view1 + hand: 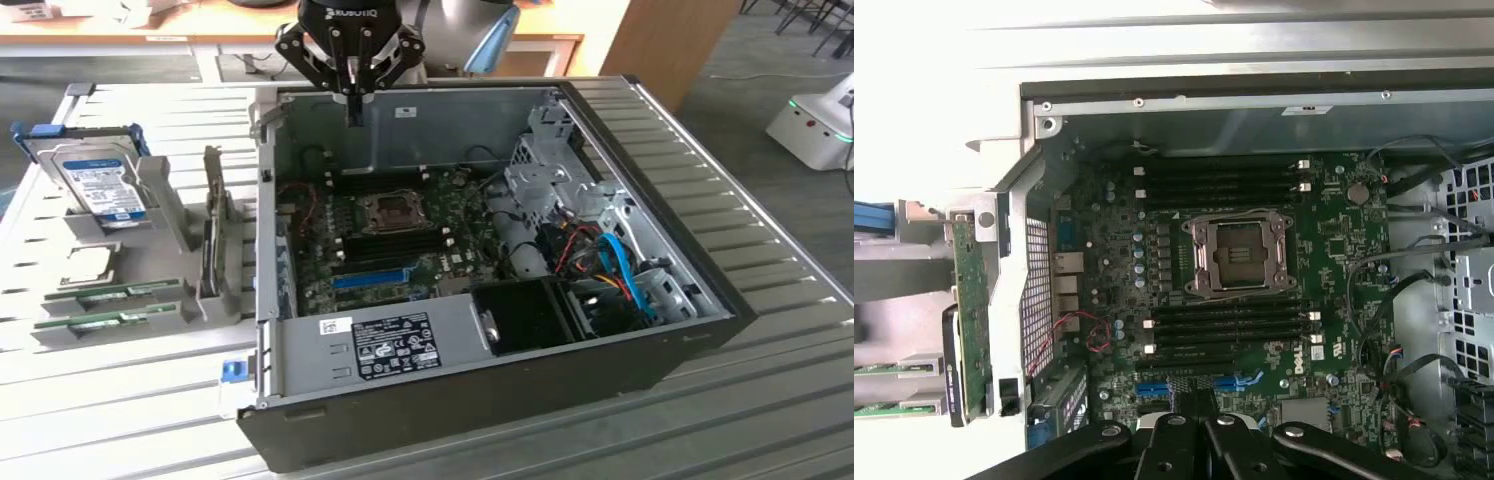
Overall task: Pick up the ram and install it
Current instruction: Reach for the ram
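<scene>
Two rams, thin green sticks with pale labels, lie in a grey holder on the table at the exterior view's left, one [130,292] just behind the other [110,320]. In the wrist view their ends [882,368] show beside the case. My gripper [354,112] hangs over the rear wall of the open computer case [667,300], far from the rams, with its fingers shut together and nothing between them. The wrist view looks down past the shut gripper [1194,425] onto the motherboard, where black memory slots [1224,325] flank the CPU socket [1239,255].
A silver hard drive [100,185] with a blue label stands in the holder behind the rams. A green expansion card [214,225] stands upright beside the case wall. Inside the case are a blue slot [371,277], drive cages and cables [601,260].
</scene>
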Motion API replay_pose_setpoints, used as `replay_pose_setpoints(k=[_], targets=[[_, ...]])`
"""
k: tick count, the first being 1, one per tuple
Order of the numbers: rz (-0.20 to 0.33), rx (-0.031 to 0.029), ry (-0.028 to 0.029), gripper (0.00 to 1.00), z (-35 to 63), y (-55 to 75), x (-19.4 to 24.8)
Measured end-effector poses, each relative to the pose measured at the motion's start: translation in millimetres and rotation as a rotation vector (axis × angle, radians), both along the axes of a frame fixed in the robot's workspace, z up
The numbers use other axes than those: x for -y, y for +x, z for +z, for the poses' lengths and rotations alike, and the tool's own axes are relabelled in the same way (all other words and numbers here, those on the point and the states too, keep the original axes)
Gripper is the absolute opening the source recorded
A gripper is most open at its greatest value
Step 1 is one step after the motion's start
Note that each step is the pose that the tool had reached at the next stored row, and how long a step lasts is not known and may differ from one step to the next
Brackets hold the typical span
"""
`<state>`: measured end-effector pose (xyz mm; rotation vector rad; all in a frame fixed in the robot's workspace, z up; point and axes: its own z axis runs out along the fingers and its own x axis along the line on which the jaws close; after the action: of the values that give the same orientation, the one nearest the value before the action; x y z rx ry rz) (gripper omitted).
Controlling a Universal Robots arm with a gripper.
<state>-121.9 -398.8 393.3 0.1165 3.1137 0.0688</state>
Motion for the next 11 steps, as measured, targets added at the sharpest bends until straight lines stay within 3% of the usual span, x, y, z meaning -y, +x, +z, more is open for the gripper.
replay_pose_setpoints(k=[11], targets=[[0.000,0.0001,0.0001,0.11,0.0,-0.6,0.0]])
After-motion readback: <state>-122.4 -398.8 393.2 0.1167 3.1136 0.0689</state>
